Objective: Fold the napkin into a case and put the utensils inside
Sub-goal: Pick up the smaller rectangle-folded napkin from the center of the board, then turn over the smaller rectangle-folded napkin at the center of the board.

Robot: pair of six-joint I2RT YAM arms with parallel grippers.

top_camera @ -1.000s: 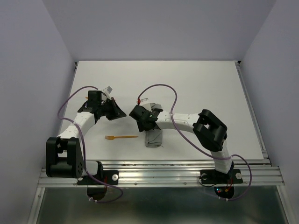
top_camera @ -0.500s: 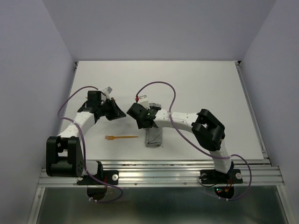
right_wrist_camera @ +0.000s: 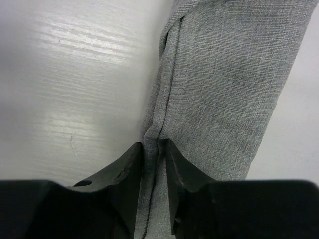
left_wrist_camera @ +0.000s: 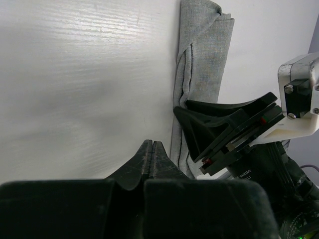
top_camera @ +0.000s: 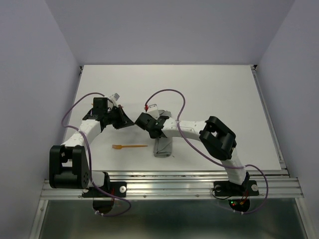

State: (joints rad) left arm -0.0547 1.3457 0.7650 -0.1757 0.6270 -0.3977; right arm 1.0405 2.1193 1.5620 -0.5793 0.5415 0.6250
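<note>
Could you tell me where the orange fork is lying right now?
In the top view, the orange fork lies flat on the white table near its front edge, just left of the folded grey napkin and not touching it.

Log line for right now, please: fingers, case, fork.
left fingers: shut, empty, beside case | right fingers: pinching case's long edge | case: folded, flat on table | fork: on table, outside case

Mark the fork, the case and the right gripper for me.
fork (top_camera: 130, 146), top view, middle of the handle.
case (right_wrist_camera: 224, 84), right wrist view, broad grey face.
right gripper (right_wrist_camera: 154, 148), right wrist view, midway between its fingertips, at the case's folded edge.
</note>
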